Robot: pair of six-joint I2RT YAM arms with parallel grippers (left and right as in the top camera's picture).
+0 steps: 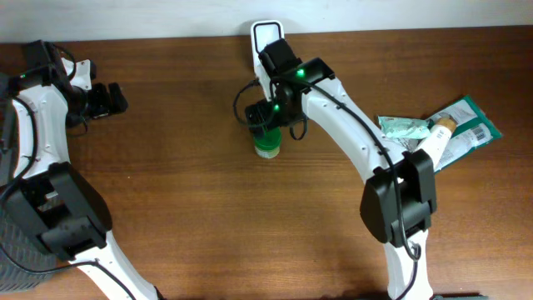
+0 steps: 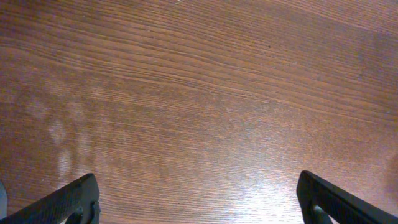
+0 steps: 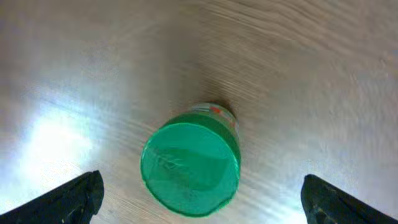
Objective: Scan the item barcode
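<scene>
Overhead is evenly lit and sharp. The right wrist view is soft, with white glare on the table (image 3: 56, 134).

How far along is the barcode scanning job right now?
Done: the jar stands upright on the table near the scanner; whether it was scanned cannot be told. In hand: nothing. The right claw is open above the jar without touching it, and the left claw is open over the table. Left: the packets lie at the right, not picked up.
</scene>
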